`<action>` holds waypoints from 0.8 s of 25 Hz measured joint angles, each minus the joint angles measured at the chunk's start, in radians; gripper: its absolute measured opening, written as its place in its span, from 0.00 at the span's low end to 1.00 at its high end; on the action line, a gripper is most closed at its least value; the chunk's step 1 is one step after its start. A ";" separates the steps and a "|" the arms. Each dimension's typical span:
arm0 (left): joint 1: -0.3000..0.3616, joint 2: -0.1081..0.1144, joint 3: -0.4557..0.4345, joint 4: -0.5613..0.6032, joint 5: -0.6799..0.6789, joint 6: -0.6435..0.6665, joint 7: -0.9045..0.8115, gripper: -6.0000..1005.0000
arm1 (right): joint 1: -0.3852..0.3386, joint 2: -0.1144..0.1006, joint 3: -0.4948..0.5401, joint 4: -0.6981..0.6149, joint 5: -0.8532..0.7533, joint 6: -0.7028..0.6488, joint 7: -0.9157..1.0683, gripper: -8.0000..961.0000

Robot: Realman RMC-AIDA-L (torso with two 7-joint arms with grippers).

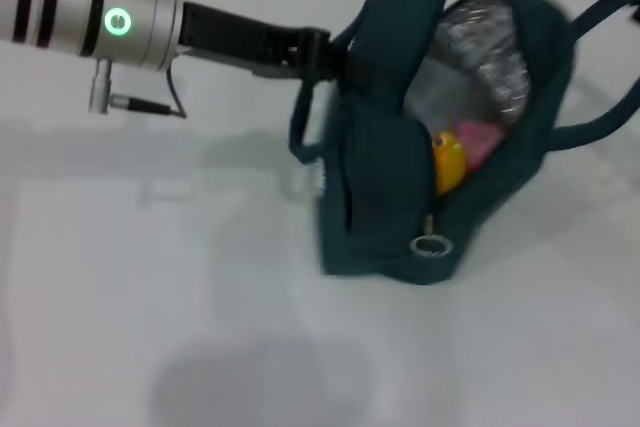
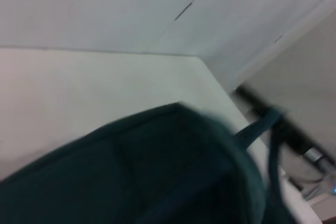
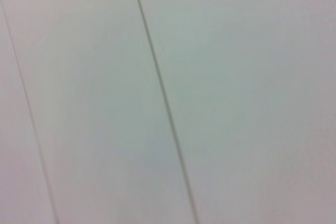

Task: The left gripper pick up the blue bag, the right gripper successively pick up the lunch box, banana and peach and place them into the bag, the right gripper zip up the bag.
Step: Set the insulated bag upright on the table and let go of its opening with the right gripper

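Head view: left pincer (image 1: 325,55) clamped on blue bag (image 1: 375,197) handle, bag open on white surface (image 1: 150,297), banana (image 1: 448,162) & peach (image 1: 480,142) inside. Right pincer out of shot. Next, prob. zip: hold bag taut, pull ring (image 1: 431,245) steadily.

White table (image 1: 150,297), plain matte top. Only thing resting on it: the blue bag (image 1: 375,207), sitting toward the far right side, mouth open, zipper ring pull (image 1: 430,245) hanging at its near end. One loop handle (image 1: 600,127) trails out rightward over the surface.
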 joint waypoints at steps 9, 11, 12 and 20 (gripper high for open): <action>0.062 0.001 -0.005 -0.016 -0.091 0.090 0.007 0.06 | -0.059 -0.009 -0.003 -0.129 0.069 -0.202 0.054 0.67; 0.074 0.002 -0.005 -0.027 -0.170 0.145 0.007 0.06 | -0.066 -0.009 -0.003 -0.143 0.067 -0.235 0.073 0.67; 0.078 0.003 -0.005 -0.034 -0.201 0.163 0.008 0.06 | -0.068 -0.009 -0.003 -0.146 0.067 -0.246 0.077 0.67; 0.065 0.022 -0.006 -0.248 -0.209 0.130 0.099 0.06 | -0.059 -0.013 -0.071 -0.145 -0.020 -0.203 0.123 0.67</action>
